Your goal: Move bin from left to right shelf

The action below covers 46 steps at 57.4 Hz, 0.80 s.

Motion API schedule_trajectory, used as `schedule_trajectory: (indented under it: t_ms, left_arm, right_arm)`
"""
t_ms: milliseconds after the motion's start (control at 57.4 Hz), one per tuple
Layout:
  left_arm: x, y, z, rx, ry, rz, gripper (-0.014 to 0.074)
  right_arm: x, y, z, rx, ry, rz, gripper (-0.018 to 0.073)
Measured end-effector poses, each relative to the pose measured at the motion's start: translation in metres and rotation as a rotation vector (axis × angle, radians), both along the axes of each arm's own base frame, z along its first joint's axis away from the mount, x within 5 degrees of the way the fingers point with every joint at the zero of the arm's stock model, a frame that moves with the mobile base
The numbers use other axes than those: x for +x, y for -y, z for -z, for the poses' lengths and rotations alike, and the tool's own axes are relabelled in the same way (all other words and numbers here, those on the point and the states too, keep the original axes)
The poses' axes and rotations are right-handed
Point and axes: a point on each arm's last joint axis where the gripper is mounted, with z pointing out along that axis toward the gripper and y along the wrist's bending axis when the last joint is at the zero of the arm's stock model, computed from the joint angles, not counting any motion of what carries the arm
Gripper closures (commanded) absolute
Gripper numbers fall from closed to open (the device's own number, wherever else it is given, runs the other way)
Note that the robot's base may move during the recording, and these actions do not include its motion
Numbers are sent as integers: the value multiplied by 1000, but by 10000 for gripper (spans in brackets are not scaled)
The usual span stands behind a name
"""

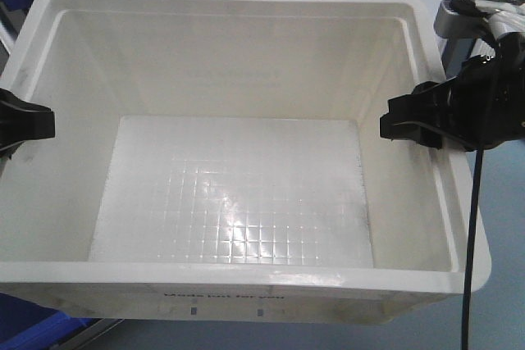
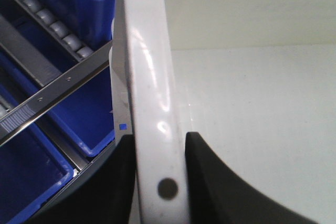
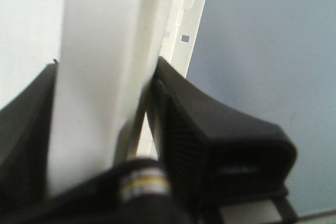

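Front view: both arms reach in level from opposite sides. The left gripper (image 1: 23,125) and right gripper (image 1: 408,125) each pinch a side rim of the white plastic bin (image 1: 238,55), whose glossy grid-ribbed floor lies between them.

Left wrist view: black fingers clamp the smooth rolled rim, with dark blue bins (image 2: 79,114) and a roller rail (image 2: 47,17) outside it.

Right wrist view: blurred, with the fingers pressed on the rim.

Room inside bin (image 1: 230,63); blue bins (image 2: 79,121) (metal rail (image 2: 52,94)) alongside left

Left pincer (image 1: 25,125), right pincer (image 1: 408,123): matte black. Black cable (image 1: 473,227), silver bracket (image 1: 456,15).
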Motion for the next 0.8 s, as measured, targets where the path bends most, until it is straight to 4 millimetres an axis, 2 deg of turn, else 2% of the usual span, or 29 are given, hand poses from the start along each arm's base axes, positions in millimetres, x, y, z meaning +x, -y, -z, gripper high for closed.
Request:
schedule_trajectory:
  t_ms: [802]
  left_arm:
    - [0,0,0,1,0,1,603]
  right_arm:
    - [0,0,0,0,0,0,564]
